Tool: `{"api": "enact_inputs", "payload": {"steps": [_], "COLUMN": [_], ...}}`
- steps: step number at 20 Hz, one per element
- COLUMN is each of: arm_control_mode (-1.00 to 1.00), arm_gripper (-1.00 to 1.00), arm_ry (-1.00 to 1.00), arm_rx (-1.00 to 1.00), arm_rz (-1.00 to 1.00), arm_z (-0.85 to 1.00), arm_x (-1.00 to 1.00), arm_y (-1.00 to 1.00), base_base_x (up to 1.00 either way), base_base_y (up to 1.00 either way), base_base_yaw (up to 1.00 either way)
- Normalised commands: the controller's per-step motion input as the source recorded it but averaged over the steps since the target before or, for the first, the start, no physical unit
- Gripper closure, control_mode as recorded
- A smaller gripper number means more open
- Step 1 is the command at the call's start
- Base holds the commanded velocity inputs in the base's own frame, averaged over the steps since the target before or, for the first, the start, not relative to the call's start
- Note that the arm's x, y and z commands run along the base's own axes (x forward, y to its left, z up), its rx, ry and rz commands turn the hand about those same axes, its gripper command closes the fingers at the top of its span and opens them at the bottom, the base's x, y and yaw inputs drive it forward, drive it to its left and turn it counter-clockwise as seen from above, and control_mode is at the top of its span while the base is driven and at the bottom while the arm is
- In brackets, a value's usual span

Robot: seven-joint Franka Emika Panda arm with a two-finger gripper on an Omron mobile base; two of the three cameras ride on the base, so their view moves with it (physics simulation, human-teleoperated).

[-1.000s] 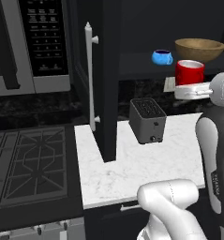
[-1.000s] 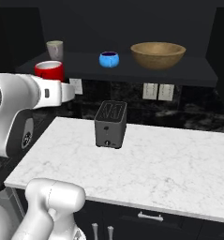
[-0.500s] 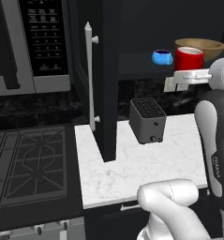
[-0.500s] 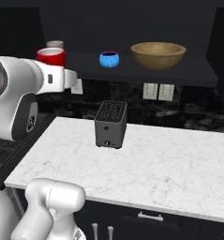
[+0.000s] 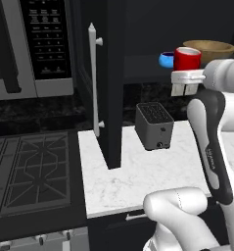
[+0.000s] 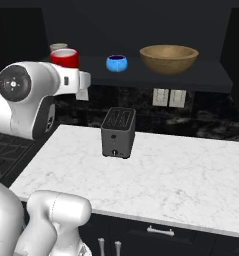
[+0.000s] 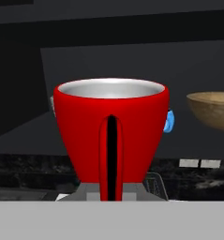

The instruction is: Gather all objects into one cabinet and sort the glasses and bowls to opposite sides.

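The fingers [image 7: 112, 194] are clamped on the red cup [image 7: 111, 131], which sits upright directly above them and very close to the hand camera. The cup is glossy bright red, wider at the rim than at the base, with a pale grey inside; a looped red handle runs down the side facing the hand, with a dark slot through its middle. In the left base view the red cup [image 5: 187, 59] is held aloft above the white hand, level with the open cabinet shelf [image 6: 201, 75].

Below the fingers stands the dark toaster [image 6: 118, 132] on the white marble desk [image 6: 191, 185]. Beside it, in the left base view, the black cabinet door [image 5: 101, 73] stands open with its long silver bar handle [image 5: 93, 81].

Beyond the fingers, on the shelf, the small glossy blue vessel [image 6: 116, 63] sits to the right of the cup in the right base view; in the hand view a sliver of it peeks out from behind the cup's right edge. Farther right rests the wide tan wooden bowl [image 6: 169, 58], shallow and by far the largest. Behind the cup, at its left, the rim of the beige mug [image 6: 58, 47] shows.
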Motion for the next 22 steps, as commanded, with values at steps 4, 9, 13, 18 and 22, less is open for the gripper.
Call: {"api": "enact_inputs", "payload": {"steps": [4, 9, 13, 18, 22], "arm_control_mode": [-1.00, -1.00, -1.00, -1.00, -1.00], "arm_gripper": [1.00, 1.00, 1.00, 1.00, 1.00], "arm_ry": [0.00, 0.00, 0.00, 0.00, 0.00], "arm_rx": [0.00, 0.00, 0.00, 0.00, 0.00], "arm_rz": [0.00, 0.00, 0.00, 0.00, 0.00], "arm_z": [-0.14, -0.02, 0.00, 0.00, -0.01], "arm_x": [0.48, 0.48, 0.48, 0.40, 0.41], "arm_y": [0.00, 0.03, 0.04, 0.08, 0.13], "base_base_x": [0.00, 0.00, 0.00, 0.00, 0.00], "base_base_y": [0.00, 0.00, 0.00, 0.00, 0.00], "base_base_yaw": [0.00, 0.00, 0.00, 0.00, 0.00]}}
